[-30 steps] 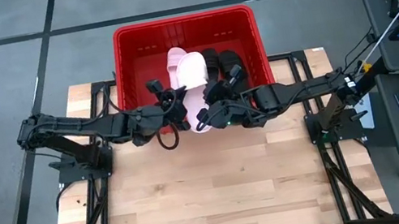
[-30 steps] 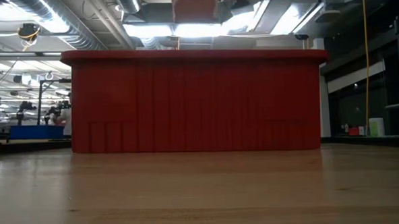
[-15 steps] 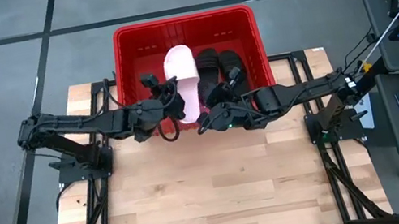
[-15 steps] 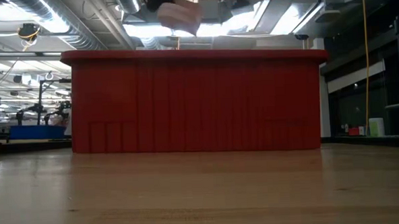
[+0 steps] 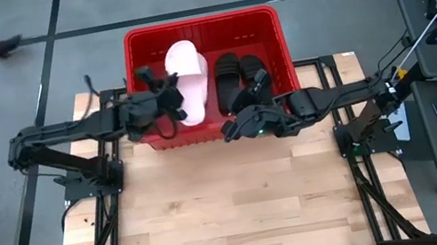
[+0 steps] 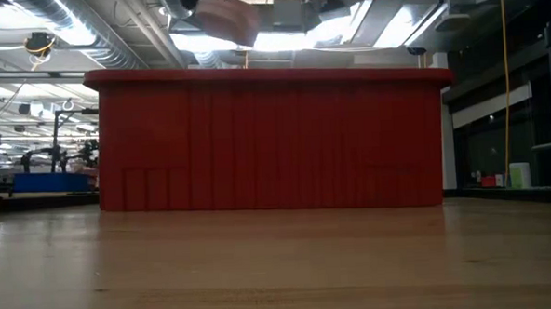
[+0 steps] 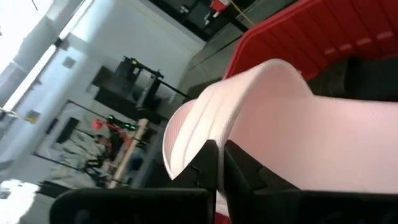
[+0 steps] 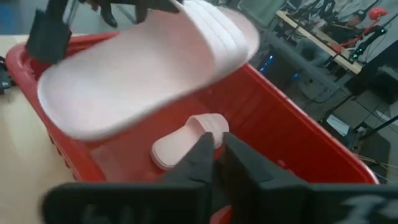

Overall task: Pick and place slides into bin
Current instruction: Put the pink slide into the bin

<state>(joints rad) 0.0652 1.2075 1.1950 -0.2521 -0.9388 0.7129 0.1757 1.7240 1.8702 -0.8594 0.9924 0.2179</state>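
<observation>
The red bin (image 5: 201, 31) sits at the table's far edge, two black slides (image 5: 239, 76) lying in it. The left gripper (image 5: 167, 98) pinches a pale pink slide (image 5: 187, 81), holding it in the air above the bin's left half. The right gripper (image 5: 233, 129), fingers pressed together, hovers by the bin's near wall. Another pink slide (image 8: 189, 140) lies on the floor below.

1. Bin (image 5: 200, 27): red plastic, slight sheen; solid, vertically ribbed sides, smooth rim.
2. Held pink slide (image 5: 185, 70): matt, foam-like; ribbed strap, finely textured sole (image 7: 348, 162).
3. Second pink slide (image 8: 186, 140) on bin floor: same matt finish.
4. Black slides (image 5: 240, 78): matt, ribbed straps.
5. Table (image 5: 234, 210): pale wood planks, smooth, visible grain.
6. Left gripper (image 7: 216, 165): black fingers, matt plastic look.
</observation>
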